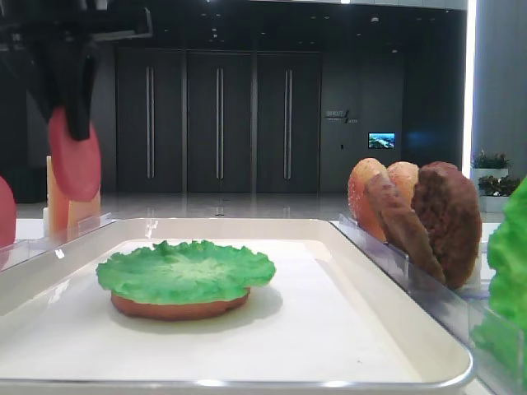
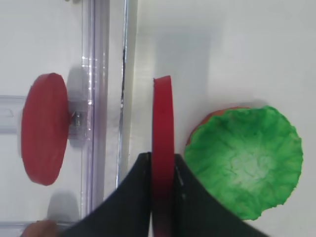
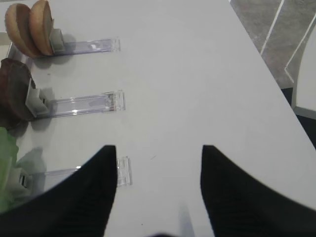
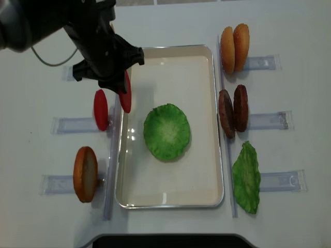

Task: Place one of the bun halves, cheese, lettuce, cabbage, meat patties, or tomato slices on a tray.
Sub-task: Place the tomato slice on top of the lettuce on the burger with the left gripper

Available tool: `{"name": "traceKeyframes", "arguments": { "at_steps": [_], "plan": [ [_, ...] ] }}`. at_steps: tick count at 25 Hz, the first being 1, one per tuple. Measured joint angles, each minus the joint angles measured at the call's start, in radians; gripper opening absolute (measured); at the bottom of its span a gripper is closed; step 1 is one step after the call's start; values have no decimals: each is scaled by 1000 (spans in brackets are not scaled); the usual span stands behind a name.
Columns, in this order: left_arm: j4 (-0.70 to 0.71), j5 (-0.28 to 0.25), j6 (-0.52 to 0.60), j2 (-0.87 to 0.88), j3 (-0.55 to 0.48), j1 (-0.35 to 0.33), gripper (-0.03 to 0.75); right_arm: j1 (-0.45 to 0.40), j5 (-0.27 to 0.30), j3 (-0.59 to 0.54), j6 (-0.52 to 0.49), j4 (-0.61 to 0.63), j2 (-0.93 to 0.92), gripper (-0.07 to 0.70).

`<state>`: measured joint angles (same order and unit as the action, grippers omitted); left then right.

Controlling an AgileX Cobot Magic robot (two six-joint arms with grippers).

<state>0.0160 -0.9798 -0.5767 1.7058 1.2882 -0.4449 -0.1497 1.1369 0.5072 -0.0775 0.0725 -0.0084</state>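
My left gripper (image 2: 163,159) is shut on a red tomato slice (image 2: 163,118), gripped edge-on. From above, that tomato slice (image 4: 124,93) hangs over the left rim of the white tray (image 4: 207,155). In the tray lies a green lettuce (image 4: 166,132) on a flat brown bun base (image 1: 177,309). A second tomato slice (image 4: 101,109) stands in its clear holder just left of the tray. My right gripper (image 3: 159,148) is open over bare table, with nothing between its fingers.
Right of the tray stand two bun halves (image 4: 234,48), two meat patties (image 4: 232,111) and another lettuce (image 4: 247,177) in clear holders. A bun (image 4: 85,174) stands at the left front. Pale orange cheese (image 1: 59,202) stands behind the held slice.
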Motion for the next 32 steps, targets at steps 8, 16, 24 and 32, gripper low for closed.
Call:
{"name": "traceKeyframes", "arguments": {
  "at_steps": [8,16,24,32],
  "plan": [
    [-226,88,150,-30,-101,-2,51,0,0,0,1,0,0,368],
    [-617,333,489,-31,-227,-90,51,0,0,0,1,0,0,368],
    [-693,364,577,-4,-229,-111,51,0,0,0,1,0,0,368],
    [-697,383,628,32,-256,-111,51,0,0,0,1,0,0,368]
  ]
}}
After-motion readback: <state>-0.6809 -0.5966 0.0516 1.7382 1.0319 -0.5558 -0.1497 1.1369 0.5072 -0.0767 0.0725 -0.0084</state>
